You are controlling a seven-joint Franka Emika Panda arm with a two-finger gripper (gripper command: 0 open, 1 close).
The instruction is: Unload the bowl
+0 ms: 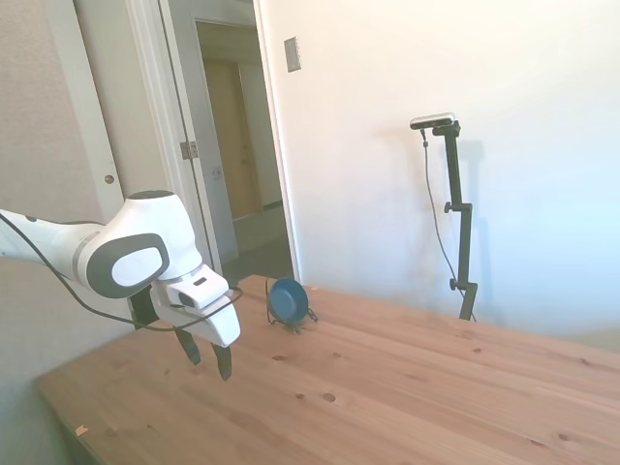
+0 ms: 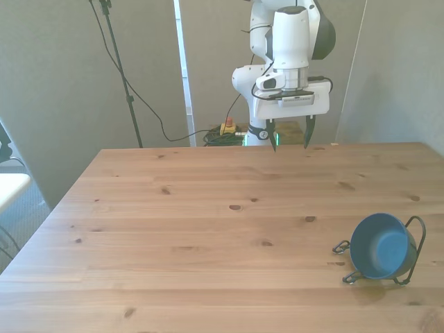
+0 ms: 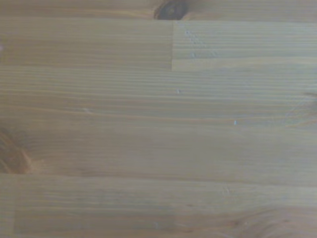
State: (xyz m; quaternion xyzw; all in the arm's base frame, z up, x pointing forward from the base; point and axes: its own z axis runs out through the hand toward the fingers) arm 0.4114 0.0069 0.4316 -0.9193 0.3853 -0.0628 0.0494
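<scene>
In the front view we see the bowl (image 2: 383,246) nearest, dark blue, tipped on edge in a thin black wire rack (image 2: 411,254) near the table's (image 2: 208,229) front edge at the front view's right. Farther back, well apart from it, the gripper (image 2: 290,143) hangs above the far edge, jaws spread wide and empty. The wrist view shows only bare wood.

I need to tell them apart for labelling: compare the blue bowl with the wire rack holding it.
The small round dark blue bowl is solid and smooth; the thin black wire rack is an open frame. The bowl stands on edge, propped up; the rack rests on the wooden table. Both sit together, far from the tool.
</scene>
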